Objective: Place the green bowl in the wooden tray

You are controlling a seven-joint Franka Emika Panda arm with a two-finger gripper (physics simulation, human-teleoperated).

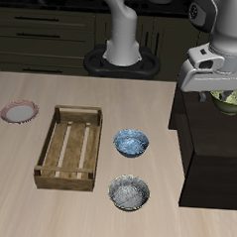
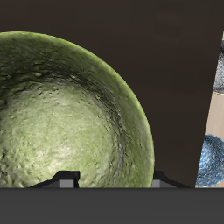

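**Olive bowl under the gripper**

Olive-green and mottled paler inside, the green bowl [image 2: 66, 114] was seen large in the wrist view. Outside, much of it [image 1: 231, 101] showed beneath the gripper [image 1: 227, 94], over a dark surface, well apart from the wooden tray [image 1: 70, 147]. The fingers were spread wide apart; any hold could not be told.

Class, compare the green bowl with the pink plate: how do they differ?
The green bowl is deep and olive; the pink plate is flat and pale pink. The bowl sits on the dark surface beneath the end effector; the plate lies on the light table, to the left of the wooden tray. Both are round.
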